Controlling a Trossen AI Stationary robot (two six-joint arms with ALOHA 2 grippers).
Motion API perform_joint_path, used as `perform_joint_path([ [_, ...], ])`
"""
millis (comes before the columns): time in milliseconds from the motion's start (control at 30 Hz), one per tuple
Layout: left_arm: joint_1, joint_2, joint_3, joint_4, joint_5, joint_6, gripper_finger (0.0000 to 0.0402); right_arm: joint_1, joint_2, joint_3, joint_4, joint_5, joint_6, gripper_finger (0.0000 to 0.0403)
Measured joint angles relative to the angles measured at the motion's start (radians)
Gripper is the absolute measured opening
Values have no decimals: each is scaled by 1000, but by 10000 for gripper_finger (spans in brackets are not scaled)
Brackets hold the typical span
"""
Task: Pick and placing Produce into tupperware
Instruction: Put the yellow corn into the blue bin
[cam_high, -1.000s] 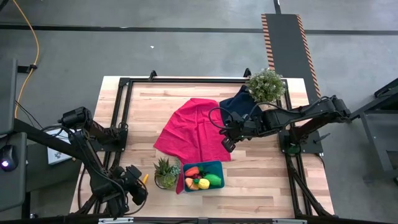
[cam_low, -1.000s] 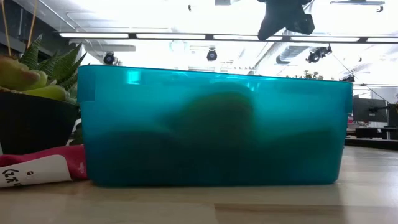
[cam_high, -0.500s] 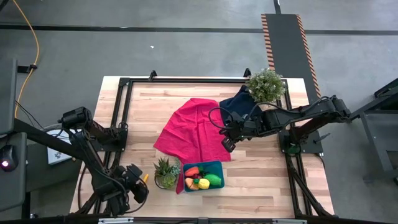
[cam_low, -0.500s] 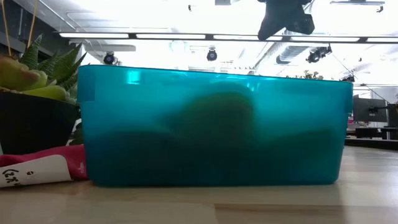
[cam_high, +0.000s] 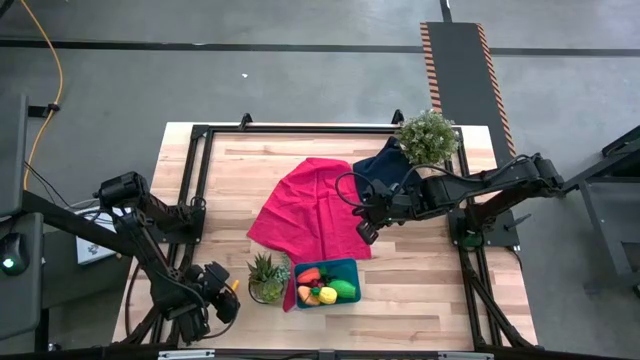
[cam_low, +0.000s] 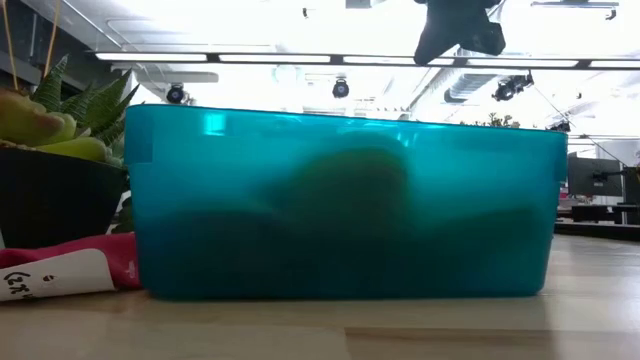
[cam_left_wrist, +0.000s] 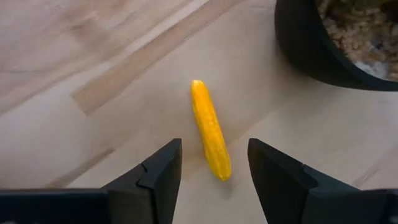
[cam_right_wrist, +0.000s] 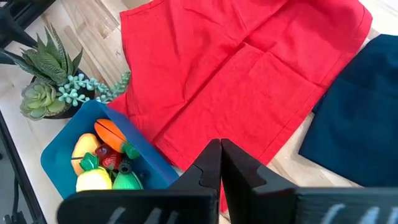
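Note:
The teal tupperware (cam_high: 325, 283) stands near the table's front edge and fills the low view (cam_low: 340, 205). In it lie a red-orange carrot (cam_right_wrist: 111, 134), a green oval (cam_high: 343, 289) and yellow and orange pieces (cam_right_wrist: 87, 163). A thin yellow stick (cam_left_wrist: 210, 129) lies flat on the wood left of the succulent pot; it also shows in the high view (cam_high: 234, 287). My left gripper (cam_left_wrist: 214, 171) is open, low over the stick's near end, one finger on either side, not touching it. My right gripper (cam_right_wrist: 219, 162) is shut and empty, hanging above the red cloth's right edge (cam_high: 366, 232).
A small succulent in a black pot (cam_high: 265, 278) stands between the yellow stick and the tupperware; its pot shows in the left wrist view (cam_left_wrist: 329, 43). A red cloth (cam_high: 315, 210) lies mid-table, a navy cloth (cam_high: 385, 170) beside it, and a leafy potted plant (cam_high: 427, 137) at the far right.
My left gripper has crept a little toward the yellow stick, staying open. The right arm and the tupperware have kept still.

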Motion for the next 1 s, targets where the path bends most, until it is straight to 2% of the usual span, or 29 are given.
perform_joint_path([
  [567, 0, 21, -14, 17, 1, 8, 168, 0, 0, 0, 24, 1, 8, 2],
  [767, 0, 64, -13, 94, 17, 8, 168, 0, 0, 0, 30, 1, 8, 2],
  [1000, 0, 66, -13, 66, 29, 0, 168, 0, 0, 0, 43, 9, 1, 2],
])
